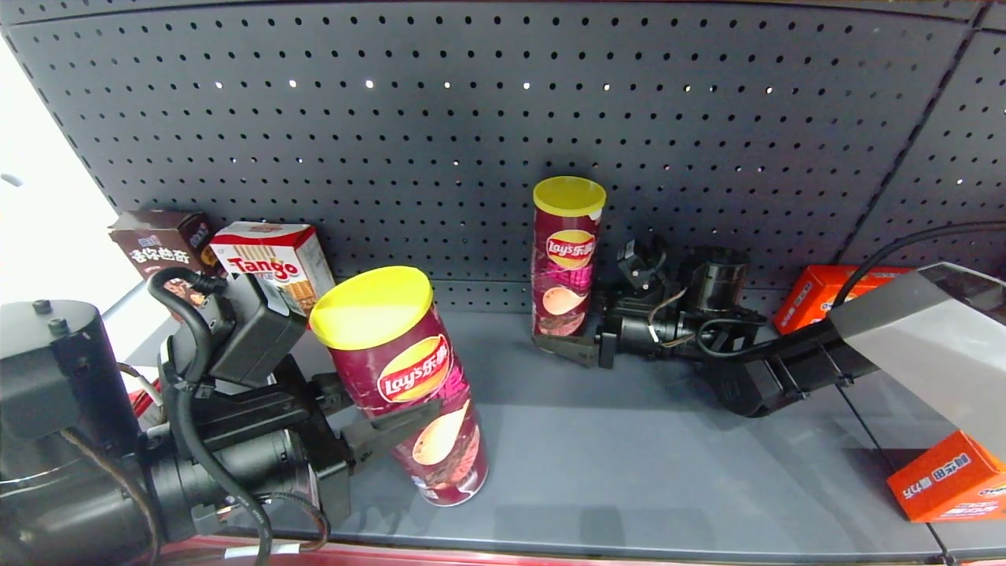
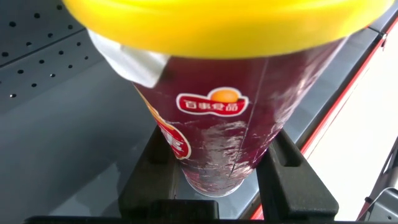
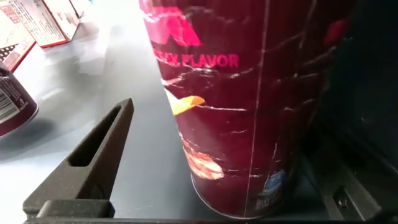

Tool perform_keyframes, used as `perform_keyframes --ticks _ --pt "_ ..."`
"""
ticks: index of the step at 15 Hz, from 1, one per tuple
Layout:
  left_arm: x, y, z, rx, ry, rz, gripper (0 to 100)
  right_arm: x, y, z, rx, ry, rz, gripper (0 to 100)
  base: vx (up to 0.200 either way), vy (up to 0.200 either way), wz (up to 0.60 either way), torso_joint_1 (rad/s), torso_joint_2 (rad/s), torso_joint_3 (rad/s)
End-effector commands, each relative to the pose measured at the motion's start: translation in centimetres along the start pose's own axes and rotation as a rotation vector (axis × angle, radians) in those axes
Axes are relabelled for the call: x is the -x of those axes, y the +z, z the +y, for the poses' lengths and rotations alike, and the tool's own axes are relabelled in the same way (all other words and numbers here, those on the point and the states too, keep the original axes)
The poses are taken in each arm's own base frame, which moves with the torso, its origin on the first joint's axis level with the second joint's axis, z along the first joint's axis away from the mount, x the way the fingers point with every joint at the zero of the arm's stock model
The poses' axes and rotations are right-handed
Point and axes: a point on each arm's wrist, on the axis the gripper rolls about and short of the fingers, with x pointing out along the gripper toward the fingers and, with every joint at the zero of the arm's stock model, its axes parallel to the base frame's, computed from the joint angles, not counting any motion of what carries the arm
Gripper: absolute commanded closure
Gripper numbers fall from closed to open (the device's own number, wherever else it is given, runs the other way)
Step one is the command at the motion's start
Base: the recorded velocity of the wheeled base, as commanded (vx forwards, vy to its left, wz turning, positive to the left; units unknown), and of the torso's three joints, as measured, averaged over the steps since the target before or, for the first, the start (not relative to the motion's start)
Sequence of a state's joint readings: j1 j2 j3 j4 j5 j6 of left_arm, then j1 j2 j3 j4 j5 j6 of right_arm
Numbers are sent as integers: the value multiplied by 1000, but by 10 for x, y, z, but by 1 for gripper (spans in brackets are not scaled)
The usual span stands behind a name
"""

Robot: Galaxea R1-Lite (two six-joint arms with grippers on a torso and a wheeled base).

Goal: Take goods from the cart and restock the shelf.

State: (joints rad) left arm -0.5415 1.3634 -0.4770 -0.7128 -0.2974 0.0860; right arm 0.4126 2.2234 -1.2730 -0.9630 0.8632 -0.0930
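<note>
Brown box (image 1: 157, 244) and white wafer box (image 1: 271, 263) stand at the upper left, against the pegboard. Moving right, the left gripper (image 1: 397, 420) is clamped on the tilted chip can (image 1: 409, 377), yellow lid leaning left, base down by the front edge of the grey shelf (image 1: 629, 472). Centre frame, the upright chip can (image 1: 564, 259) stands near the back panel. The right gripper (image 1: 578, 334) sits around its base, fingers (image 3: 87, 162) spread, one clearly apart from the can. Far right lie the rear orange box (image 1: 817, 295) and, at the lower right edge, the front orange box (image 1: 947, 475).
</note>
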Motion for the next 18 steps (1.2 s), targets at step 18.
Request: perform_keyframes --ticks 18 --pt "0 0 1 -2 5 -3 100 53 63 91 19 58 -13 100 0 0 0 0 0 0"
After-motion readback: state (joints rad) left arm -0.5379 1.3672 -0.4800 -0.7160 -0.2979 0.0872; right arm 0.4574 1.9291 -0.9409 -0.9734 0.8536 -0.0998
